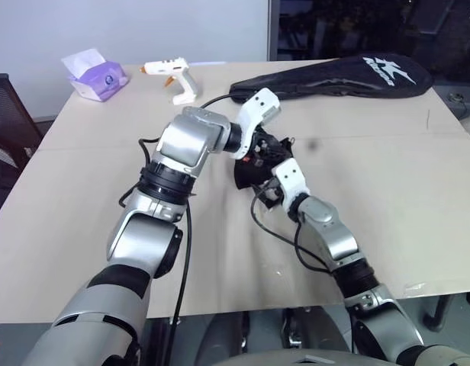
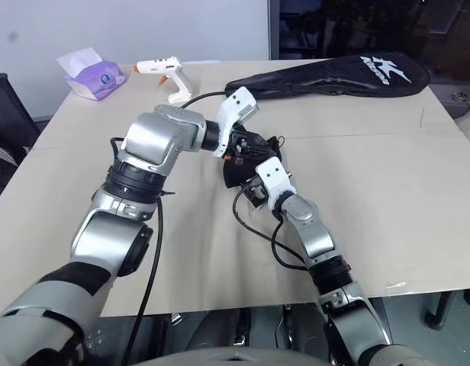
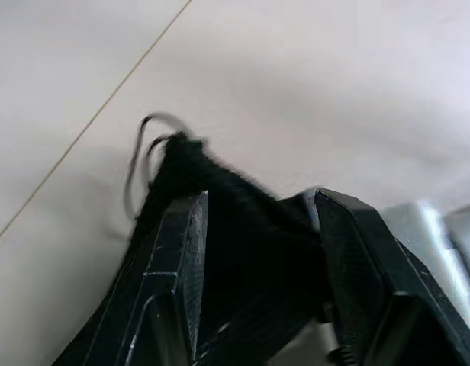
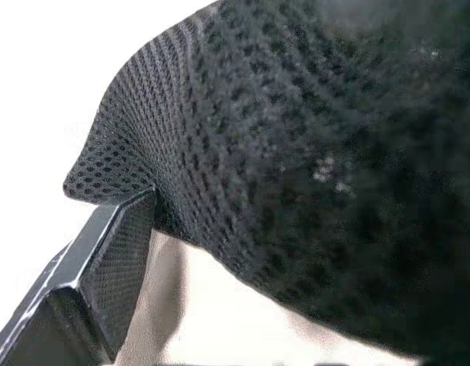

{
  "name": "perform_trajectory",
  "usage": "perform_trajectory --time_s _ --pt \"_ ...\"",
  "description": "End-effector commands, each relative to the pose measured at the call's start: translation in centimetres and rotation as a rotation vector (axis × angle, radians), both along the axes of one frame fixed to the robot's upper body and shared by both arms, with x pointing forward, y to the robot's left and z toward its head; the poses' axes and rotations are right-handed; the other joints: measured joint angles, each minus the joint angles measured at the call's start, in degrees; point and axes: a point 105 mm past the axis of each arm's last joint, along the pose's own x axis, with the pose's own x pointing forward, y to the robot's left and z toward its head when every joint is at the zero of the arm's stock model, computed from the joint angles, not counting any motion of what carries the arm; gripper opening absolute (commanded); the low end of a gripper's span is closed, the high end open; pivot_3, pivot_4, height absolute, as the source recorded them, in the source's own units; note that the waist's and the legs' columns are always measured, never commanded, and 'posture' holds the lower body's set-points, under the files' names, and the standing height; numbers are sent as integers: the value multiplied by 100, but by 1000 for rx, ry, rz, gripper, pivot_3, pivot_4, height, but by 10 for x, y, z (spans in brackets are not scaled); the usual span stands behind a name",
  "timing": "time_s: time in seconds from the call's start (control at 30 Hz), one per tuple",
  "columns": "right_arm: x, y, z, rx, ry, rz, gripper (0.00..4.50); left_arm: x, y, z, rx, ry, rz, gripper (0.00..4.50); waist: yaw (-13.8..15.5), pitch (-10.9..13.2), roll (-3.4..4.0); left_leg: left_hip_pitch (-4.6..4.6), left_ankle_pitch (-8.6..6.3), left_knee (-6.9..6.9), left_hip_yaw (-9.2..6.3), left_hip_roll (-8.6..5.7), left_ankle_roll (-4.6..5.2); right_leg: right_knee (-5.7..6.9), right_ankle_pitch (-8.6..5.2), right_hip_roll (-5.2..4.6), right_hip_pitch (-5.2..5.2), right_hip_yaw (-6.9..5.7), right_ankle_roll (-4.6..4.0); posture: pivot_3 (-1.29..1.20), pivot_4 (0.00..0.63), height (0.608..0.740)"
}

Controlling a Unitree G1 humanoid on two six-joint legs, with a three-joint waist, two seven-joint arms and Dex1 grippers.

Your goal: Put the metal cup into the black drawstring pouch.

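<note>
Pouch work mid-counter (image 1: 387,229): both arms meet over the black drawstring pouch (image 1: 250,174), which sits bunched between the two tools, well short of the long black racket cover (image 1: 334,76) at the far edge. Left tool (image 3: 262,252) has its fingers apart with black fabric running between them; whether they pinch it cannot be told. Right tool (image 4: 243,305) stands wide apart, one finger just under the pouch's mesh; no clamp is visible there. Cord loop (image 3: 143,145) sticks out of one pouch corner in the left wrist view. A blurred silvery shape at that view's edge may be the metal cup; too unclear to confirm, so whether the cup is already inside cannot be told.

Handling judgement: pouch is soft, light, limp, and collapses unless the mouth is held open, so best pinched at the hem near the cord. Cup would be rigid, smooth steel, likely slippery; grip across the body, not the rim. Glue gun (image 1: 174,80) and tissue pack (image 1: 94,76) sit far off.
</note>
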Motion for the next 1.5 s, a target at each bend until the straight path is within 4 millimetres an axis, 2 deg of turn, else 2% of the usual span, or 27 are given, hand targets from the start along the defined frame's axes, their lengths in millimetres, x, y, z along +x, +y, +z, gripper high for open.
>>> perform_trajectory --time_s 0.03,0.17,0.33,0.37,0.47,0.6,0.73,0.83,1.0,1.2,1.4,1.5 --pt "-1 4 19 20 -65 8 4500 8 5 5 63 -85 67 1453 -1 0 0 0 0 0 1 0 0 0 0 -1 0 1 0 0 150 740" --pt "-1 3 19 20 -66 6 4500 8 5 9 80 -98 99 1453 0 0 0 0 0 0 0 0 0 -1 0 0 -1 1 0 0 150 740" --pt "-2 3 20 19 -67 7 4500 6 -4 3 66 -101 105 1453 15 0 0 -1 0 0 0 -1 0 -3 0 -1 0 1 0 0 150 740" --pt "-3 3 20 19 -67 7 4500 7 -6 4 44 -99 103 913 15 0 0 -1 0 0 1 -1 0 -3 0 -1 0 1 0 0 150 740" --pt "-3 3 19 18 -65 5 4500 8 -8 11 -27 -92 97 31 7 0 0 -1 0 0 0 0 0 -2 0 -1 0 1 0 0 150 740" --pt "-3 -4 23 28 -72 -19 4500 12 -3 35 -159 -59 58 31 1 0 0 -1 0 0 1 0 -1 -2 0 0 0 1 0 0 150 740" --pt "-5 -26 28 43 -91 -86 4500 15 12 65 -293 -4 -2 31 13 1 0 -3 0 0 1 -1 -1 -7 0 0 -1 -1 0 0 150 740" --pt "-14 -41 34 51 -102 -103 4500 21 23 83 -358 16 -6 31 27 1 -1 -3 0 -2 0 -2 -1 -11 0 -1 0 -1 0 0 150 740" --pt "-33 -63 32 75 -63 -136 4500 25 26 103 -412 -20 -72 31 30 1 -1 -6 0 -3 -3 -2 -1 -11 -1 -1 0 -4 0 0 150 740" --pt "-23 -77 33 63 -69 -219 4500 31 35 102 -347 -74 -110 31 -1 2 -2 -3 0 -3 0 -2 -1 -8 -1 1 -1 -3 0 0 150 740" --pt "-13 -57 36 137 -39 -162 4500 30 46 93 -259 -87 -150 31 3 3 -3 -5 0 -4 -2 -2 0 -9 -1 2 -2 -3 0 0 150 740" --pt "-8 -57 34 140 -40 -172 4500 29 46 86 -228 -89 -166 31 5 4 -3 -7 -1 -5 0 -3 1 -13 -1 0 -3 -3 0 0 150 740"
